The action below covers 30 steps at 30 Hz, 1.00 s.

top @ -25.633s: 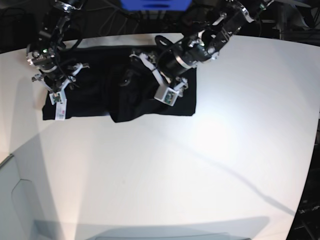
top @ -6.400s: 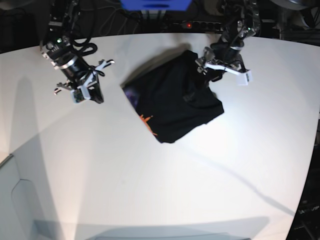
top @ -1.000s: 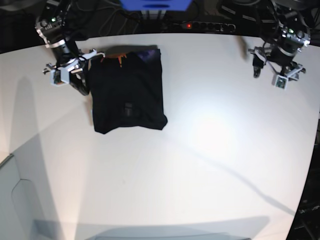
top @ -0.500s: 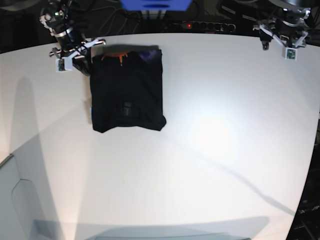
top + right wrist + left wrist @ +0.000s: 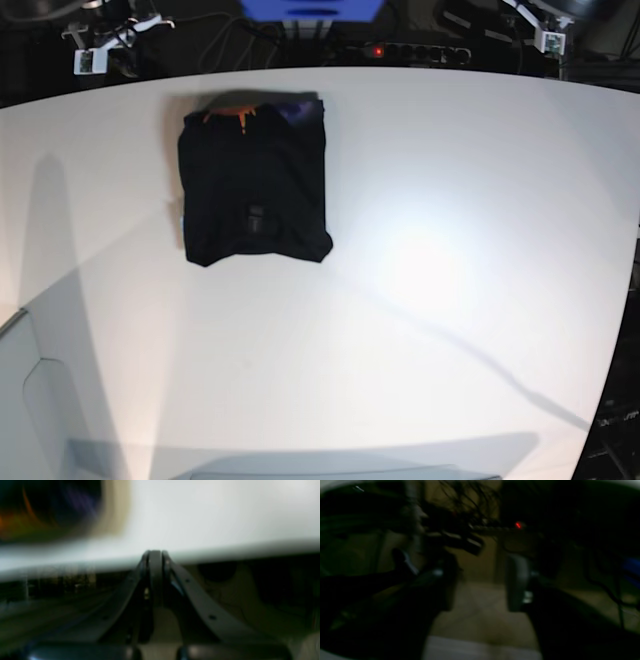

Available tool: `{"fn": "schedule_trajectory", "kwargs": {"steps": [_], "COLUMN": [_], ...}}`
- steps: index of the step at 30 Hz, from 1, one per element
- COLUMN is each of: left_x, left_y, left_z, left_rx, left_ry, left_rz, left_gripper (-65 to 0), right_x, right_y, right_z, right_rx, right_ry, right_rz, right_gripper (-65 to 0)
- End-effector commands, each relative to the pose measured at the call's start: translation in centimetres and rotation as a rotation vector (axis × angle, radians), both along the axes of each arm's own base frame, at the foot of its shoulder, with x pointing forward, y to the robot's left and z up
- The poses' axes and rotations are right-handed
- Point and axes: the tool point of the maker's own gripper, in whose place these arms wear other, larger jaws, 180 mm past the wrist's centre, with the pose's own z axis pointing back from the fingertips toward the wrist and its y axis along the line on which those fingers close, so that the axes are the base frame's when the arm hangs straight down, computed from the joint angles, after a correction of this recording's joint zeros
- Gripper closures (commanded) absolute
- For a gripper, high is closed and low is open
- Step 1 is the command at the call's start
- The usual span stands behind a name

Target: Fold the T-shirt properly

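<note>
The T-shirt (image 5: 254, 180) lies folded into a compact black rectangle on the white tabletop (image 5: 420, 300), toward its far left part, orange showing at its far edge. The right claw (image 5: 155, 555) is pressed together beyond the tabletop's edge. The left claw (image 5: 480, 585) stands apart, holding nothing.

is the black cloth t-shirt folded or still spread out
Folded. In the base view the black cloth T-shirt lies as a compact rectangle on the white table, orange showing at its far edge, with neither claw touching it.
</note>
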Motion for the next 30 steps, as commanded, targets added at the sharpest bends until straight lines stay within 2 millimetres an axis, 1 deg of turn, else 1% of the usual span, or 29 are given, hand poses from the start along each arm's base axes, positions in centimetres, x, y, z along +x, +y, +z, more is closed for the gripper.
{"fn": "schedule_trajectory", "kwargs": {"steps": [1, 2, 4, 5, 6, 7, 8, 10, 12, 13, 15, 17, 19, 20, 22, 24, 25, 26, 28, 29, 30], "left_x": [-1.0, -1.7, -3.5, -4.0, -3.8, -3.8, -4.2, -4.9, -4.6, -4.4, -4.4, -4.4, -5.0, -5.3, -6.1, -5.9, -6.2, -6.5, -7.3, -7.7, -8.0], "left_y": [-0.2, -0.4, -0.6, -0.8, -0.6, -0.2, 0.0, -0.3, -0.5, -1.1, -2.1, -3.6, -3.5, -3.4, -3.0, -2.9, -2.9, -3.0, -2.4, -2.2, -2.8], "left_z": [-0.1, -0.7, -2.3, -3.4, -4.6, -5.7, -6.9, -9.8, -12.7, -14.0, -16.3, -18.3, -19.8, -20.5, -21.6, -22.4, -22.9, -23.3, -23.9, -24.1, -24.5], "left_rx": [-0.006, -0.022, -0.061, -0.086, -0.106, -0.124, -0.146, -0.212, -0.274, -0.306, -0.364, -0.409, -0.376, -0.349, -0.276, -0.228, -0.202, -0.177, -0.113, -0.082, -0.068], "left_ry": [0.023, 0.042, 0.088, 0.098, 0.104, 0.115, 0.134, 0.170, 0.159, 0.146, 0.130, 0.126, 0.131, 0.127, 0.119, 0.110, 0.125, 0.152, 0.198, 0.219, 0.238], "left_rz": [0.008, 0.019, 0.059, 0.083, 0.095, 0.108, 0.130, 0.169, 0.195, 0.201, 0.188, 0.168, 0.203, 0.223, 0.252, 0.248, 0.246, 0.246, 0.259, 0.270, 0.280], "left_gripper": [-20.5, -15.5, -6.2, -1.4, 0.0, 0.0, -0.2, -0.1, 0.0, 0.0, 0.0, 0.0, 0.0, 0.0, 0.0, 0.0, 0.0, 0.0, 0.0, 0.0, 0.0], "right_x": [-0.4, -1.8, -4.9, -6.2, -7.3, -8.4, -9.1, -10.2, -11.7, -11.7, -12.4, -12.3, -12.5, -12.6, -13.1, -13.8, -13.7, -14.0, -14.6, -15.3, -15.3], "right_y": [-0.1, 0.0, 0.1, 0.2, 0.0, -0.1, -0.1, -0.3, -0.6, -0.5, 0.1, 0.4, 1.5, 1.7, 2.9, 4.1, 4.9, 5.1, 3.8, 3.4, 2.9], "right_z": [0.7, 0.1, -1.9, -3.1, -4.3, -5.5, -6.6, -8.9, -11.2, -12.2, -14.2, -15.6, -16.8, -17.3, -18.3, -18.9, -19.1, -19.4, -20.2, -20.7, -21.2], "right_rx": [0.002, 0.008, 0.037, 0.052, 0.068, 0.089, 0.111, 0.152, 0.172, 0.182, 0.194, 0.193, 0.205, 0.208, 0.223, 0.245, 0.263, 0.258, 0.167, 0.125, 0.079], "right_ry": [-0.019, 0.034, 0.162, 0.222, 0.269, 0.308, 0.337, 0.386, 0.453, 0.461, 0.488, 0.477, 0.477, 0.476, 0.481, 0.479, 0.461, 0.451, 0.456, 0.470, 0.474], "right_rz": [-0.003, -0.006, -0.017, -0.023, -0.029, -0.041, -0.052, -0.082, -0.091, -0.095, -0.085, -0.073, -0.051, -0.042, -0.003, 0.018, 0.016, 0.004, -0.016, -0.021, -0.021], "right_gripper": [0.0, 0.0, 0.0, 0.0, 0.0, 0.0, 0.0, 0.0, 0.0, 0.0, 0.0, 0.0, 0.0, 0.0, 0.0, 0.0, 0.0, 0.0, 0.0, 0.0, 0.0]}}
